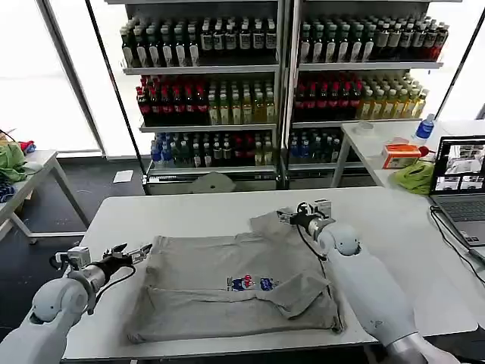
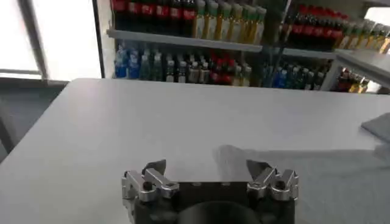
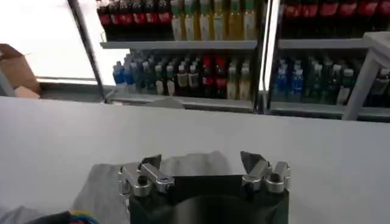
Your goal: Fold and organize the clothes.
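A light grey shirt [image 1: 239, 288] lies spread on the white table [image 1: 189, 208], partly folded, its lower hem at the left and its small multicoloured chest print [image 1: 252, 283] facing up. One sleeve [image 1: 271, 221] reaches toward the far side of the table, where it lies under the right gripper.

The left gripper [image 1: 136, 251] hovers just beside the shirt's left edge, over bare tabletop, its fingers [image 2: 153, 172] spread apart with nothing between them. The right gripper [image 1: 301, 214] sits above the far sleeve — its fingers [image 3: 255, 167] also parted and empty, the grey cloth showing beneath them.

Open tabletop runs wide on the far side of the shirt and along the left margin; to the right the right arm lies over the shirt's side, with bare table beyond it.

Behind the table stand shelves [image 1: 280, 68] packed with rows of bottles. On a side table to the right sit a laptop [image 1: 459, 186] and a bright green cloth [image 1: 415, 176]; another green cloth [image 1: 10, 161] lies on a small table at far left.
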Controlling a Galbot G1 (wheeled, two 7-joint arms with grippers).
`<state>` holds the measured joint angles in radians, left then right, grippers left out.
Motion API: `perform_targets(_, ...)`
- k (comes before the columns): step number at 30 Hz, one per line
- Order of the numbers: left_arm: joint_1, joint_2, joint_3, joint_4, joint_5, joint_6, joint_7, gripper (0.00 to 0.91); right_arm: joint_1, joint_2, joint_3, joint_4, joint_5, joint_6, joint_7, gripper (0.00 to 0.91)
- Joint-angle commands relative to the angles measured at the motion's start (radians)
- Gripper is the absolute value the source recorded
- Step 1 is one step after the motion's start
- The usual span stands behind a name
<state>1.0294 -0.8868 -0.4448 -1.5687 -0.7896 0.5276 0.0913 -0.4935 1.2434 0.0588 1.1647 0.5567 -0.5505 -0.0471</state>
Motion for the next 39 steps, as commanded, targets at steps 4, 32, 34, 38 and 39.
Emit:
perform_targets(4,-0.125,-0.012,0.101,0.095,0.003,-0.003,0.003,0.907,0.040,0.033,-0.027,-0.084,0.000,0.002,-0.012,0.000)
perform_targets(32,-0.130,-0.040,0.176,0.102,0.011,0.004,0.019,0.010,0.016,0.037,-0.048,-0.023,0.008,-0.002,-0.007,0.000)
perform_targets(34,-0.128,-0.038,0.179,0.102,0.011,0.004,0.020,0.010,0.013,0.034,-0.050,-0.021,0.008,-0.001,-0.008,0.000)
perform_targets(38,-0.136,-0.038,0.182,0.105,0.010,-0.011,0.016,0.000,0.006,0.026,-0.048,-0.006,0.018,0.000,-0.007,0.000)
perform_targets(39,-0.139,-0.040,0.182,0.106,0.010,-0.025,0.011,0.010,0.003,0.025,-0.048,-0.001,0.021,0.000,-0.005,0.000)
